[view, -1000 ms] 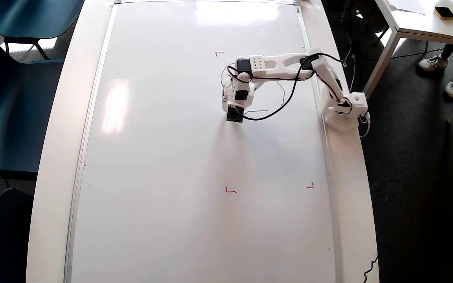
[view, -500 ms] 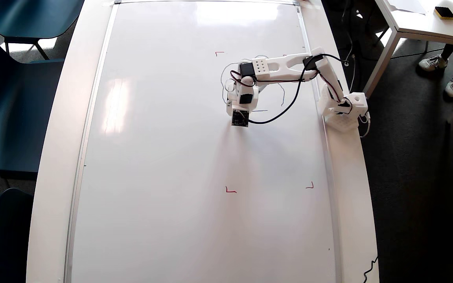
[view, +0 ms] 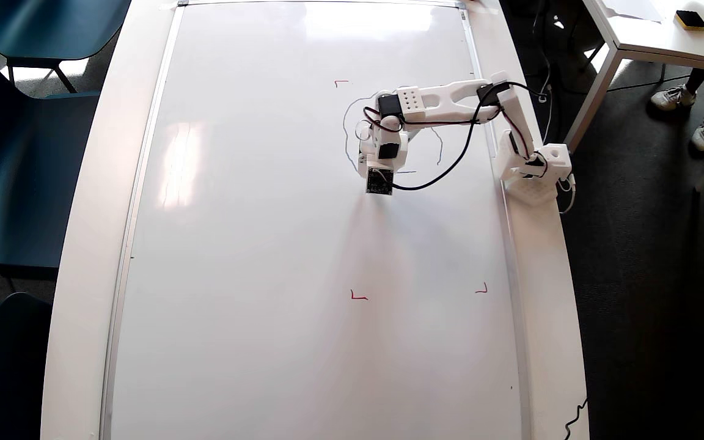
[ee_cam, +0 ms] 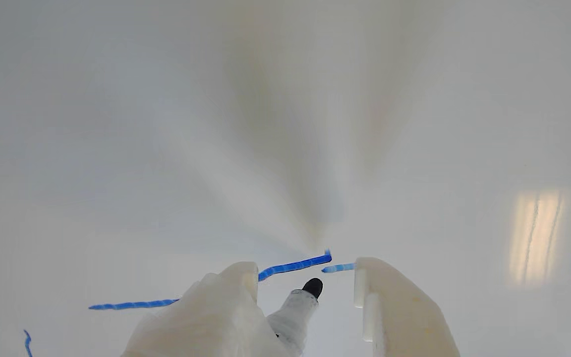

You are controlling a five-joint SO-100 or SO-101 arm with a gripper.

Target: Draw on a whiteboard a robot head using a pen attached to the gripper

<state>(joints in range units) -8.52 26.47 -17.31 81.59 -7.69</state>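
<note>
Over the last second the hand [view: 380, 181] slid a bit toward the arm's base, uncovering more blue line: the outline's far-side curve [view: 347, 131] now shows clear of the arm. So the robot head [view: 388, 134] is partway done, by my read: outline open, no inner shapes that I can make out.

Wrist view: pen [ee_cam: 296, 312] sits between the two fingers [ee_cam: 238, 292], dark tip just short of the stroke end [ee_cam: 295, 265]. Tip looks off the line; contact with the board unclear. Fingers stand spread with the pen against the left one, so it seems held in the gripper.

Around: three red corner marks visible [view: 359, 296], fourth probably hidden by the arm. Black cable [view: 450, 165] loops over the drawing, and arm plus cable block the overhead camera there. Side table [view: 663, 36] with a yellow sponge [view: 690, 19], chair [view: 16, 153], someone's feet [view: 688, 110] well off the board. Nothing in the pen's path.
</note>
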